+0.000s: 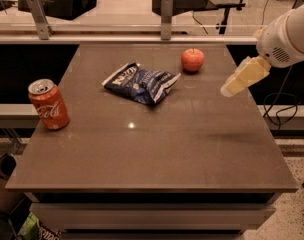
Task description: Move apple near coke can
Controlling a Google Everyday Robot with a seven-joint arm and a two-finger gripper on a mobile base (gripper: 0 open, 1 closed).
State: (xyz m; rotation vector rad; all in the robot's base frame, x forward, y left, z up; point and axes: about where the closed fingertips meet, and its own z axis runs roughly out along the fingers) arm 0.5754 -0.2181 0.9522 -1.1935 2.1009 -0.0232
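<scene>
A small red-orange apple point(192, 60) with a short stem sits toward the back right of the brown table point(152, 149). A red coke can point(48, 104) with white script stands upright near the table's left edge. My gripper point(228, 90) hangs in the air over the table's right side, right of and nearer than the apple, apart from it. The white arm comes in from the upper right.
A dark blue chip bag point(141, 83) lies between the apple and the can, toward the back. A rail with metal posts point(166, 15) runs behind the table. Cables hang at the right. A bin stands on the floor at the lower left.
</scene>
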